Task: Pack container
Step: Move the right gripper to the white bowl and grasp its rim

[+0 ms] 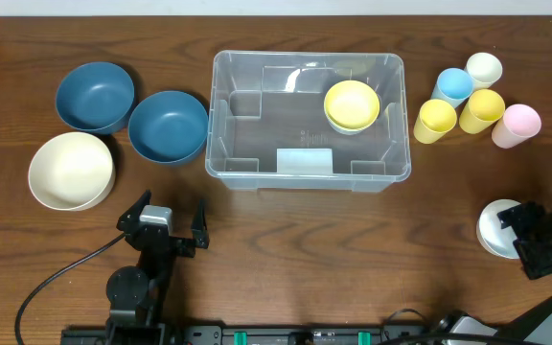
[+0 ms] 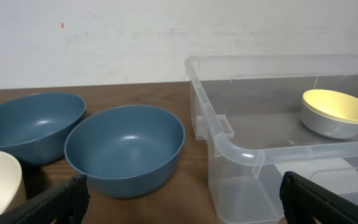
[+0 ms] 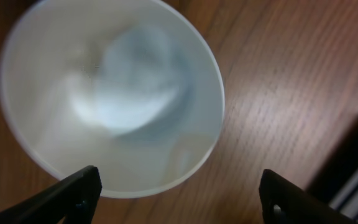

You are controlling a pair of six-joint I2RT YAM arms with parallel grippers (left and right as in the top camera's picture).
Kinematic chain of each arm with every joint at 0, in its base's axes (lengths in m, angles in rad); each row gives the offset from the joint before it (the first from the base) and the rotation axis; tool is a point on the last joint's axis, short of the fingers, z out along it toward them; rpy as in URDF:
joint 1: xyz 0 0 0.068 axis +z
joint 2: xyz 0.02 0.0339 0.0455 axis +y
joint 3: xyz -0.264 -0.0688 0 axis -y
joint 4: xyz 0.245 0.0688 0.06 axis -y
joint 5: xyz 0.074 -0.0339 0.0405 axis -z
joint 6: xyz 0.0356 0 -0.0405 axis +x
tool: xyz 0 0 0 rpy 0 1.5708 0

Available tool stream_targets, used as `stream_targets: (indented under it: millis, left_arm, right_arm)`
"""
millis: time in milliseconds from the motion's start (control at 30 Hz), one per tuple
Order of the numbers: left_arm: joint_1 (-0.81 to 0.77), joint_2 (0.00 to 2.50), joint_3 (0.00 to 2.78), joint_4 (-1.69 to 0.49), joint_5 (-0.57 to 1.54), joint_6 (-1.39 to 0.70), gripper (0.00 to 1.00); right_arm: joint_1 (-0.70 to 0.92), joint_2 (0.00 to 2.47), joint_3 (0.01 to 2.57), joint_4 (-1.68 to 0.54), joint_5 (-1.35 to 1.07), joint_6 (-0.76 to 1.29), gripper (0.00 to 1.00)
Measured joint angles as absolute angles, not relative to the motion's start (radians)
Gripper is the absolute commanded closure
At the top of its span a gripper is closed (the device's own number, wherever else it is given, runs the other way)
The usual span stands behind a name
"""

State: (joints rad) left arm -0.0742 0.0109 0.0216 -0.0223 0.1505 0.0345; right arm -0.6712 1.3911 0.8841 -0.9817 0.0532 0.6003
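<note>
Clear rectangular plastic container (image 1: 215, 115): one yellow bowl (image 1: 352, 103) inside. Blue bowls (image 1: 168, 126) and cream bowl (image 1: 70, 170) left of it, pastel cups (image 1: 482, 108) right, all unpacked. Left gripper (image 1: 168, 218), right gripper (image 3: 182, 190): spread wide, empty.

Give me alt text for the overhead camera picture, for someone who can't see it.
A clear tub sits mid-table with a yellow bowl inside at its right end. Two blue bowls and a cream bowl lie to its left, five pastel cups to its right. The left gripper and right gripper are open.
</note>
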Motion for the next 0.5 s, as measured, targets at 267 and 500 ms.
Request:
stream_targets:
  millis: [267, 500]
  left_arm:
    - [-0.074, 0.011, 0.022, -0.022, 0.15, 0.035, 0.02]
    - [-0.074, 0.011, 0.022, -0.022, 0.15, 0.035, 0.02]
  right_arm:
    - [-0.671, 1.391, 0.782, -0.867, 0.056, 0.606, 0.48]
    - [-0.671, 1.391, 0.78, -0.816, 0.084, 0.616, 0.73]
